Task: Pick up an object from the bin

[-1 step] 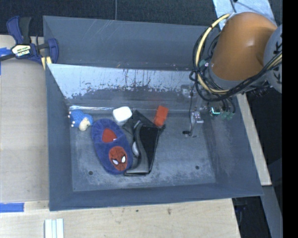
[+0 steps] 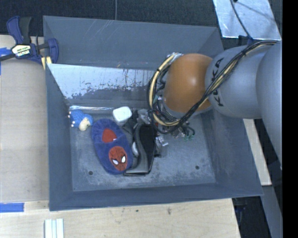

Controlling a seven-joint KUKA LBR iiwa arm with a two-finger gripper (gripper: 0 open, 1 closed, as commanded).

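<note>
My gripper (image 2: 150, 137) hangs low in the middle of the bin, under the arm's orange dome. Just to its left lies a blue fabric pouch (image 2: 109, 145) with red Spider-Man faces printed on it. The gripper's black and grey fingers lie along the pouch's right edge. A small white block (image 2: 122, 114) rests at the pouch's upper end, to the gripper's upper left. Whether the gripper touches the pouch I cannot tell.
A small blue and yellow toy (image 2: 80, 119) sits near the bin's left wall. The arm comes in from the right and covers the bin's upper right part. Bare floor shows at the lower right.
</note>
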